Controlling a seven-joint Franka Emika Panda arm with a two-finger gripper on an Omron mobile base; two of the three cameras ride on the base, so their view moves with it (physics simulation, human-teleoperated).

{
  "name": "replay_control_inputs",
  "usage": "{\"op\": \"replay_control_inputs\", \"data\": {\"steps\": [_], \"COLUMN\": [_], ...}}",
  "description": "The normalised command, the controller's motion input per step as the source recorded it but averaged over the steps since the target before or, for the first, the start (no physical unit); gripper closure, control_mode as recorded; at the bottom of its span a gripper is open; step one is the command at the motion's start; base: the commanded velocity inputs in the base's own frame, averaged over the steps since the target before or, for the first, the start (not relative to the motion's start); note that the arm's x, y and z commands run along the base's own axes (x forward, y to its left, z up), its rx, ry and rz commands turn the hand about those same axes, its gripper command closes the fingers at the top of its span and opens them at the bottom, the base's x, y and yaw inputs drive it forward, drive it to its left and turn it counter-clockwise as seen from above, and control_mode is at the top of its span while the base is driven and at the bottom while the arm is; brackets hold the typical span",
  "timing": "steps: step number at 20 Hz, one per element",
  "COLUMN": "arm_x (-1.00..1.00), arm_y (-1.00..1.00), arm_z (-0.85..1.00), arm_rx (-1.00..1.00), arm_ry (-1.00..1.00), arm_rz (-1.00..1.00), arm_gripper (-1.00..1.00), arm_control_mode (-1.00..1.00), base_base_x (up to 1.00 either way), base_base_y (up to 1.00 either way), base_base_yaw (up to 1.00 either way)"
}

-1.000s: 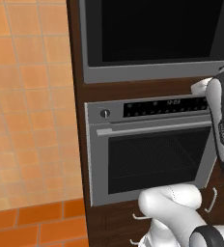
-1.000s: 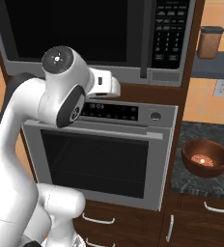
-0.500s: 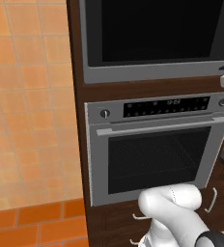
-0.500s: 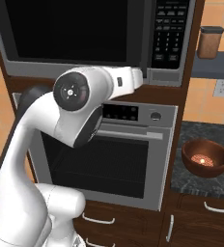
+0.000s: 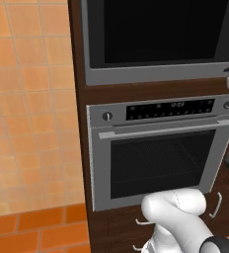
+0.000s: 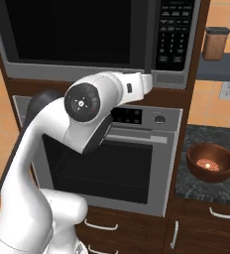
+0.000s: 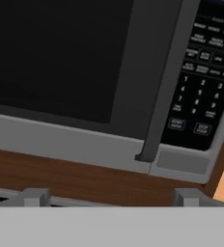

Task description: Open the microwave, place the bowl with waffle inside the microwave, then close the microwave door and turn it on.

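Observation:
The microwave [image 6: 87, 69] is built in above the oven. Its door [image 6: 72, 30] is a wide black glass panel, shut, with a black vertical bar handle [image 6: 149, 34] left of the keypad [image 6: 174, 32]. In the hand view the handle [image 7: 164, 82] rises just above and between my fingertips, with its lower end close by. My gripper [image 7: 111, 198] is open and holds nothing, level with the microwave's lower grey edge. The brown bowl with the waffle [image 6: 211, 161] sits on the dark counter at the right.
The grey oven [image 6: 117, 163] with its horizontal handle [image 5: 166, 129] sits below the microwave, door shut. A brown jar [image 6: 216, 42] stands on a shelf at the upper right. Orange tiled wall [image 5: 32, 108] lies to the left of the cabinet.
The arm has swung to the right, carrying the hand from the oven's control strip to the microwave's lower right corner near the handle. The jaws stayed open.

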Motion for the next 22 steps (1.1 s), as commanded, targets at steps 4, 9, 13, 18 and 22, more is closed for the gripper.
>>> {"op": "replay_control_inputs", "data": {"steps": [4, 9, 13, 18, 22], "arm_x": [0.33, 0.99, 0.92, 0.09, -0.02], "arm_y": [-0.17, 0.0, 0.0, -0.52, -0.67], "arm_z": [0.13, 0.44, 0.4, 0.42, 0.17], "arm_rx": [0.03, 0.0, 0.0, 0.0, 0.0], "arm_ry": [0.01, 0.0, 0.0, -0.06, -0.13], "arm_rz": [0.0, -0.01, -0.11, -0.02, 0.02], "arm_gripper": [-1.0, -1.0, -1.0, -1.0, -1.0], "arm_control_mode": [-1.0, -1.0, -1.0, -1.0, -1.0], "base_base_x": [0.0, 0.0, 0.0, 0.0, 0.0], "base_base_y": [0.0, 0.0, 0.0, 0.0, 0.0], "base_base_yaw": [0.0, 0.0, 0.0, 0.0, 0.0]}}
